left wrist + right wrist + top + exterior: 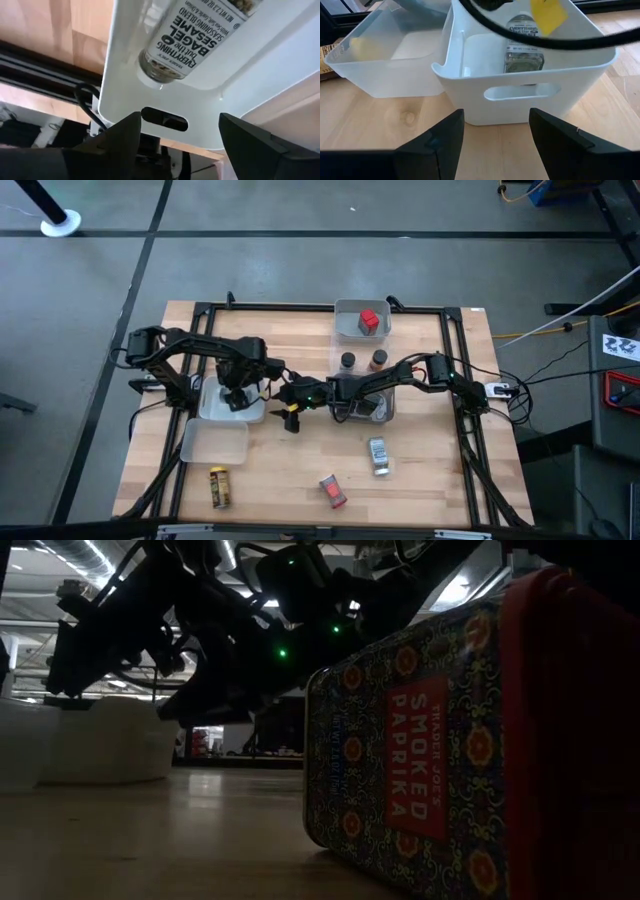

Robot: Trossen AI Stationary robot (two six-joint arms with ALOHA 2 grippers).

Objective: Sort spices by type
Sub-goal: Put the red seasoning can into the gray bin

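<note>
A silver-labelled seasoning jar (pixel 185 40) lies on its side on the floor of a white bin (pixel 125 60), and the right wrist view shows this jar (pixel 522 50) as well. My left gripper (pixel 177 120) hangs open above that bin (pixel 215 405), its fingers standing apart from the jar. My right gripper (pixel 495 117) is open and holds nothing, level with the bin's slotted wall (pixel 520 95) on the side toward the table's right. Loose spices lie near the front edge: a yellow jar (pixel 219 487), a smoked paprika tin (pixel 400 770) and a silver jar (pixel 378 455).
A clear tray (pixel 213 442) sits just in front of the white bin. Another tray (pixel 345 325) at the far edge holds a red box (pixel 370 320). Two small round jars (pixel 362 360) stand beside my right arm, and a further tray (pixel 385 412) lies under it.
</note>
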